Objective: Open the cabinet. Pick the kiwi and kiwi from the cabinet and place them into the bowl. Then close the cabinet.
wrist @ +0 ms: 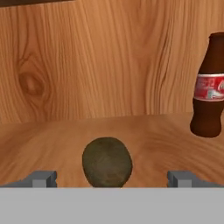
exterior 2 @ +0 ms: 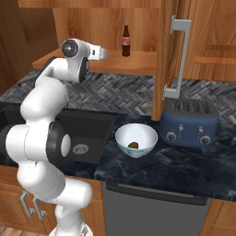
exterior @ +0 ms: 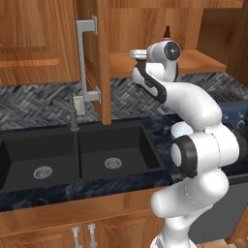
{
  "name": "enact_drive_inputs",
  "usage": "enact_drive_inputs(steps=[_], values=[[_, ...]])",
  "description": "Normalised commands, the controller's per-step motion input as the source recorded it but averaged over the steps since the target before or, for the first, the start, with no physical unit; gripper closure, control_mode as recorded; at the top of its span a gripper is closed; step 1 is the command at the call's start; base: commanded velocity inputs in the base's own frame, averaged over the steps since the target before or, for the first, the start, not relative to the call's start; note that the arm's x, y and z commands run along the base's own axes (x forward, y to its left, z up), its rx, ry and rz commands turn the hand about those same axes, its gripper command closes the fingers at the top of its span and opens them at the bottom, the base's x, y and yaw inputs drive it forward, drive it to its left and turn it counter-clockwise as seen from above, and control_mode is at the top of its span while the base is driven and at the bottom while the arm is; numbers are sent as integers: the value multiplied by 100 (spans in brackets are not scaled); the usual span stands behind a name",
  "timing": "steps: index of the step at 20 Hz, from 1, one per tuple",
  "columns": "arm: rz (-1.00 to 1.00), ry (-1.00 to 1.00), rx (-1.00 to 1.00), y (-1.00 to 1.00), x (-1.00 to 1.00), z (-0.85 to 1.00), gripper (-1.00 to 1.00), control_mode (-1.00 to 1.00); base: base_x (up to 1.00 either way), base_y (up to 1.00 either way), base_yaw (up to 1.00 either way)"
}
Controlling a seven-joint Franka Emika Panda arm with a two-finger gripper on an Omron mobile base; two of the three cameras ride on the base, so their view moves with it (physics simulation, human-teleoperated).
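With the cabinet (exterior 2: 170, 55) doors already swung open and 1 kiwi (exterior 2: 133, 144) lying in the bowl (exterior 2: 136, 139) on the tabletop (exterior 2: 184, 166), the step in hand looks like the pick of the second kiwi (wrist: 107, 162). That fruit sits on the cabinet shelf (wrist: 144, 131), centred between the 2 fingertips (wrist: 41, 178) of the pincer (wrist: 110, 179), whose jaws stand spread wide and hold nothing. A cola bottle (wrist: 210, 87) stands well off to one side, further back. Next, I judge, the hand needs to ease slightly forward so the fingers flank the fruit, then close gently, since it is round and could roll. The arm is raised and stretched forward, its wrist level and reaching into the cabinet just above the shelf.
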Motion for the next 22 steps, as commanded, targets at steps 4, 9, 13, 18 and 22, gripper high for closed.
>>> enact_drive_inputs(steps=[4, 9, 13, 18, 22], values=[[0, 3, 0, 5, 41, -2, -100, -100, 0, 0, 0], [0, 8, 0, 12, 44, -1, -100, -100, 0, 0, 0], [0, 17, 0, 9, 21, 0, -100, -100, 0, 0, 0], [0, 3, 0, 4, 1, -1, -100, -100, 0, 0, 0], [0, 1, 0, 2, 0, -7, -100, -100, 0, 0, 0]])
